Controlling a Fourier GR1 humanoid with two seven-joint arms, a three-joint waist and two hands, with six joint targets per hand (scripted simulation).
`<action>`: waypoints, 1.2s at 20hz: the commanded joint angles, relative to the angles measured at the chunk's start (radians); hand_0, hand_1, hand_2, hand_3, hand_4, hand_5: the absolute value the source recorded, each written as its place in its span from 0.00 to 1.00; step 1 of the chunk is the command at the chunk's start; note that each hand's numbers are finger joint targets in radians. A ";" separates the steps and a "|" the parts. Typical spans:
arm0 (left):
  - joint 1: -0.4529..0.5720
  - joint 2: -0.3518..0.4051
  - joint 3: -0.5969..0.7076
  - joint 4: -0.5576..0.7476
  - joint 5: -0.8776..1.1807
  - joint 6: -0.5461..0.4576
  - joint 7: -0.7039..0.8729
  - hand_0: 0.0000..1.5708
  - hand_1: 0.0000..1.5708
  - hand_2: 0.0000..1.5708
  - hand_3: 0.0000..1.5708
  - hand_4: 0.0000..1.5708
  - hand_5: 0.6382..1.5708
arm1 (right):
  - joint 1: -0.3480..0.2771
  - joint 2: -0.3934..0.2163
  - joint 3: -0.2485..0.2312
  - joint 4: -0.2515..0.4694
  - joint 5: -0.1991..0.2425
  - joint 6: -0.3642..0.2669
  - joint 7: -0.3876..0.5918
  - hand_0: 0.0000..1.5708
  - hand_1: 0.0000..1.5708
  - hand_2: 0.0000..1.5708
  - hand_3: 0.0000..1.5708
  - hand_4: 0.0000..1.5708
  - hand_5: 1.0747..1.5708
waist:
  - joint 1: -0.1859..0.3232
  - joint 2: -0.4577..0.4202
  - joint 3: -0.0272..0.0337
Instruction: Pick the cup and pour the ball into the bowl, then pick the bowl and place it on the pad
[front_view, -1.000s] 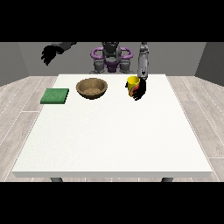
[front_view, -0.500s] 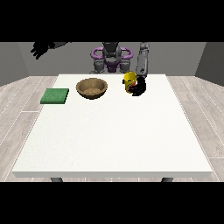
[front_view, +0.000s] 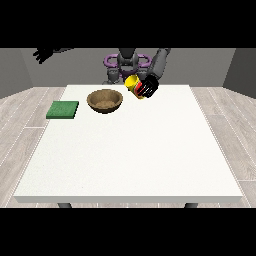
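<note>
I see the hand at the view's right (front_view: 148, 88) clamped around the yellow cup (front_view: 133, 83), tilted above the white tabletop (front_view: 130, 150) near its far edge, just beside the brown wooden bowl (front_view: 105, 100). The green square pad (front_view: 63, 109) lies at the far left edge. The hand at the view's left (front_view: 44, 53) hangs raised, fingers spread.

Pad (front_view: 63, 110) at table's (front_view: 130, 160) far left, bowl (front_view: 105, 100) right of it, cup (front_view: 133, 85) held above table right of bowl
</note>
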 joint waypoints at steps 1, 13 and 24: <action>-0.087 -0.022 -0.139 0.062 -0.216 0.057 0.217 0.87 0.87 1.00 1.00 0.93 0.96 | -0.009 -0.012 -0.021 0.084 -0.001 0.009 -0.014 0.00 0.00 0.00 0.07 0.43 0.98 | 0.037 -0.032 -0.0011; -0.399 -0.074 -0.360 0.142 -0.535 -0.171 0.725 0.84 0.84 1.00 1.00 0.90 0.98 | -0.072 -0.040 -0.017 0.201 -0.013 0.088 -0.044 0.00 0.00 0.00 0.10 0.45 0.98 | -0.010 -0.040 -0.0038; -0.455 -0.075 -0.590 0.092 -0.743 -0.471 0.872 0.26 0.26 0.85 0.99 0.65 1.00 | -0.108 0.022 0.029 0.260 0.054 0.041 -0.104 0.00 0.00 0.00 0.21 0.44 0.97 | -0.016 -0.041 -0.0048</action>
